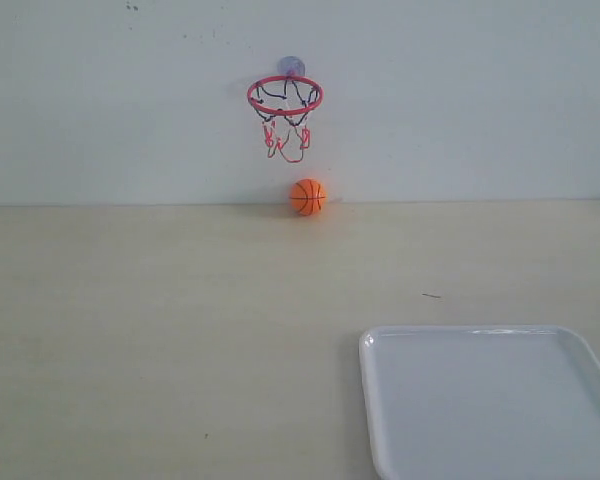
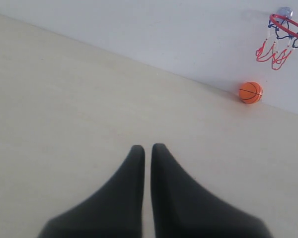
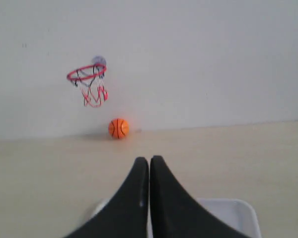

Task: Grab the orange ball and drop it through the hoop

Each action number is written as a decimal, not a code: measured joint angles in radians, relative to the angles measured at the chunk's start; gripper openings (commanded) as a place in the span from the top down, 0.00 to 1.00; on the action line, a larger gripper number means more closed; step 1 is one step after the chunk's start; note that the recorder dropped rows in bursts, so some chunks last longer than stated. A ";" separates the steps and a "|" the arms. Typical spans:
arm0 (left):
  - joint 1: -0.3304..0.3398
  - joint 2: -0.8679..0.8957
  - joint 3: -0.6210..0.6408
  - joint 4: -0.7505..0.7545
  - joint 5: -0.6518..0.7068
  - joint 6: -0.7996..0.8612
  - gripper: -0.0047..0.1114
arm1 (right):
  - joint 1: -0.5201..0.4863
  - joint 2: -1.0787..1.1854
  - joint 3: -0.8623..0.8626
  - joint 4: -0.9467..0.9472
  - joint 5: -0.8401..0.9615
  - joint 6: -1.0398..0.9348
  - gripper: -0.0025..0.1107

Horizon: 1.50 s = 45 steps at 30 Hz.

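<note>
The orange ball [image 1: 308, 196] rests on the table against the back wall, just below and a little right of the hoop [image 1: 285, 96], whose red rim and net hang from a suction cup on the wall. Neither arm appears in the exterior view. The left wrist view has the ball [image 2: 251, 92] and hoop [image 2: 287, 27] far off, beyond my left gripper [image 2: 147, 148], which is shut on nothing. My right gripper [image 3: 149, 159] is likewise shut and empty, well short of the ball [image 3: 118, 128] and hoop [image 3: 87, 74].
A white tray [image 1: 380, 345] lies at the front right of the table; its rim [image 3: 238, 204] shows under the right gripper. The white wall stands straight behind ball and hoop. Pale wooden tabletop stretches between the grippers and the ball.
</note>
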 measured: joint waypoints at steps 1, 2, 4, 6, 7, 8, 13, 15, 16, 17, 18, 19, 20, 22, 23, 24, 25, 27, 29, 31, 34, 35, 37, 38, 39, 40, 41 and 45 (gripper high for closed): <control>0.000 0.000 0.000 0.000 0.000 0.000 0.92 | 0.000 0.000 0.000 -0.070 0.028 0.029 0.98; 0.000 0.000 0.000 0.000 0.000 0.000 0.92 | 0.000 0.000 0.000 -0.140 0.058 0.068 0.98; 0.000 0.000 0.000 0.000 0.000 0.000 0.92 | 0.000 0.000 0.000 -0.278 0.119 0.161 0.98; 0.000 0.000 0.000 0.000 0.000 0.000 0.92 | 0.000 -0.002 0.000 -0.391 0.183 0.273 0.98; 0.000 0.000 0.000 0.000 0.000 0.000 0.92 | 0.000 -0.002 0.000 -0.445 0.217 0.337 0.98; 0.000 0.000 0.000 0.000 0.000 0.000 0.92 | 0.000 -0.002 0.003 -0.491 0.241 0.392 0.98; 0.000 0.000 0.000 0.000 0.000 0.000 0.92 | 0.000 -0.002 0.005 -0.620 0.272 0.501 0.98; 0.000 0.000 0.000 0.000 0.000 0.000 0.92 | 0.000 -0.002 0.005 -0.644 0.273 0.508 0.98; 0.000 0.000 0.000 0.000 0.000 0.000 0.92 | 0.000 -0.002 0.005 -0.651 0.273 0.516 0.98; 0.000 0.000 0.000 0.000 0.000 0.000 0.92 | 0.000 -0.002 0.005 -0.653 0.273 0.533 0.98; 0.000 0.000 0.000 0.000 0.000 0.000 0.92 | 0.000 -0.002 0.005 -0.654 0.273 0.550 0.98; 0.000 0.000 0.000 0.000 0.000 0.000 0.92 | 0.000 -0.002 0.005 -0.655 0.273 0.572 0.98; 0.000 0.000 0.000 0.000 0.000 0.000 0.92 | 0.000 -0.002 0.005 -0.655 0.273 0.583 0.98; 0.000 0.000 0.000 0.000 0.000 0.000 0.92 | 0.000 -0.002 0.005 -0.655 0.273 0.598 0.98; 0.000 0.000 0.000 0.000 0.000 0.000 0.92 | 0.000 -0.002 0.005 -0.657 0.273 0.600 0.98; 0.000 0.000 0.000 0.000 0.000 0.000 0.92 | 0.000 -0.002 0.005 -0.657 0.273 0.604 0.98; 0.000 0.000 0.000 0.000 0.000 0.000 0.92 | 0.000 -0.002 0.005 -0.657 0.273 0.604 0.98; 0.000 0.000 0.000 0.000 0.000 0.000 0.92 | 0.000 -0.002 0.005 -0.657 0.273 0.606 0.98; 0.000 0.000 0.000 0.000 0.000 0.000 0.92 | 0.000 -0.002 0.005 -0.657 0.273 0.606 0.98; 0.000 0.000 0.000 0.000 0.000 0.000 0.92 | 0.000 -0.002 0.005 -0.657 0.273 0.606 0.98; 0.000 0.000 0.000 0.000 0.000 0.000 0.92 | 0.000 -0.002 0.005 -0.657 0.273 0.606 0.98; 0.000 0.000 0.000 0.000 0.000 0.000 0.92 | 0.000 -0.002 0.005 -0.657 0.273 0.606 0.98; 0.000 0.000 0.000 0.000 0.000 0.000 0.92 | 0.000 -0.002 0.005 -0.657 0.273 0.606 0.98; 0.000 0.000 0.000 0.000 0.000 0.000 0.92 | 0.000 -0.002 0.005 -0.657 0.273 0.606 0.98; 0.000 0.000 0.000 0.000 0.000 0.000 0.92 | 0.000 -0.002 0.005 -0.657 0.273 0.606 0.98; 0.000 0.000 0.000 0.000 0.000 0.000 0.92 | 0.000 -0.002 0.005 -0.657 0.273 0.606 0.98; 0.000 0.000 0.000 0.000 0.000 0.000 0.92 | 0.000 -0.002 0.005 -0.657 0.273 0.606 0.98; 0.000 0.000 0.000 0.000 0.000 0.000 0.92 | 0.000 -0.002 0.005 -0.657 0.273 0.606 0.98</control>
